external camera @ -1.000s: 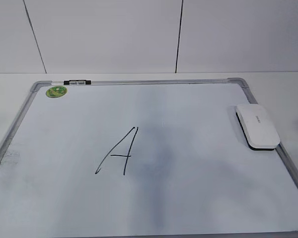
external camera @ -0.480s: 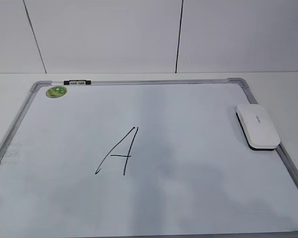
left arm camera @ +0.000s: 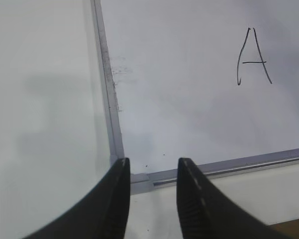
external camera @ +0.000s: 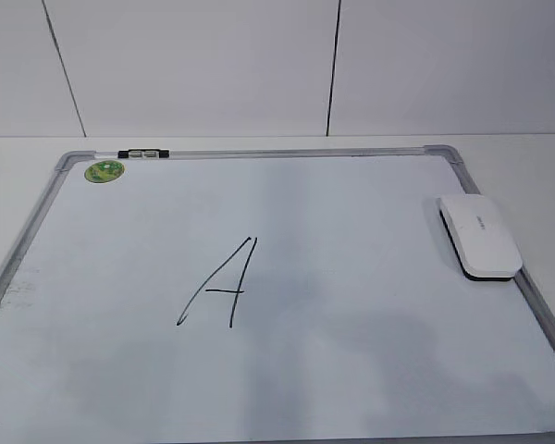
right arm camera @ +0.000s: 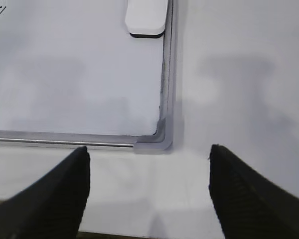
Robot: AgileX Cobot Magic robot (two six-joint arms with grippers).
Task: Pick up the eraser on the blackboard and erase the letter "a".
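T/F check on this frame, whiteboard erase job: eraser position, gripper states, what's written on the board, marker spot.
1. The eraser lies by the blackboard's right edge. True.
2. The right gripper grips the eraser. False: it is open and empty, near the board's corner.
3. The board shows a capital "A". True.
4. The left gripper is over the letter. False: it is at the board's near left corner.
5. The marker sits on the top frame. True.

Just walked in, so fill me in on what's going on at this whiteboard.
Nothing is being handled yet. The eraser lies untouched at the right edge of the blackboard, and the letter drawn mid-board is intact. The left gripper hangs over the near left corner, the right gripper over the near right corner, both open and empty.
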